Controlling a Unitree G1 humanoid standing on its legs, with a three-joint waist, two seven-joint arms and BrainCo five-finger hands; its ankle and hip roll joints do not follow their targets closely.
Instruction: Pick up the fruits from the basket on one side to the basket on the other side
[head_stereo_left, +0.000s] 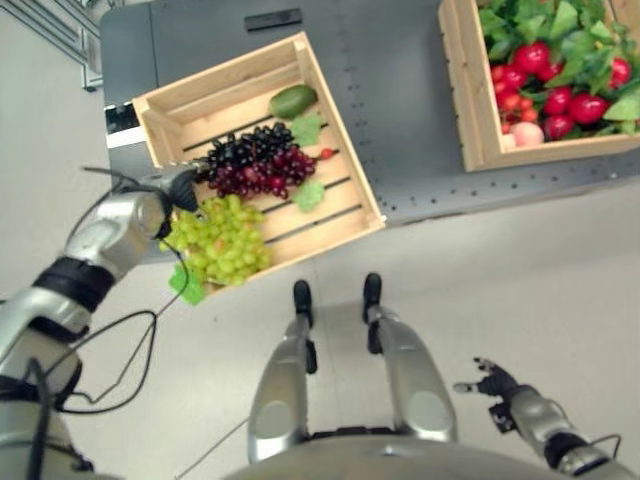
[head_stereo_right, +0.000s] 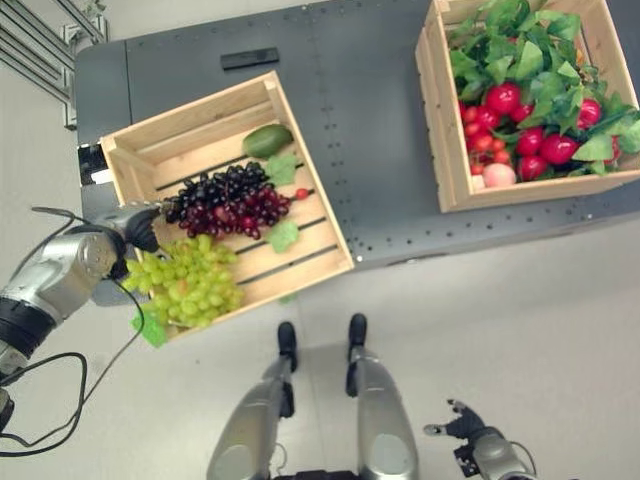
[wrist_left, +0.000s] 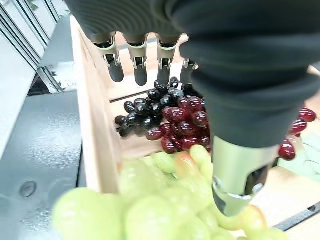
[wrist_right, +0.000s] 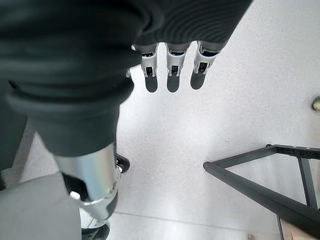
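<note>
Fruits: green grapes (head_stereo_left: 218, 240), dark grapes (head_stereo_left: 255, 160) and a green mango (head_stereo_left: 293, 101) lie in the left crate (head_stereo_left: 341, 150), my landmark for everything below.
Green grapes: at the crate's near corner, spilling over its near rim.
Dark grapes: in the crate's middle, just beyond the green bunch and touching it.
Mango: toward the crate's far side, apart from both bunches.
My left hand (wrist_left: 145, 65): over the crate's left wall, fingers straight and spread above the dark grapes, thumb over the green ones; it grasps nothing.
Step in hand: I judge this the reach for a first grape bunch, with no grip made yet.
Next move: I should lower into the crate, curl fingers and thumb round one bunch near its stem, lift clear of the rim, then carry it right.
Right crate (head_stereo_right: 440, 150): well to the right of the left crate on the same grey table (head_stereo_right: 370, 110), already heaped with red fruit and leaves.
My right hand (wrist_right: 172, 70): far right of the left crate, high over the floor, fingers straight, empty and idle.
</note>
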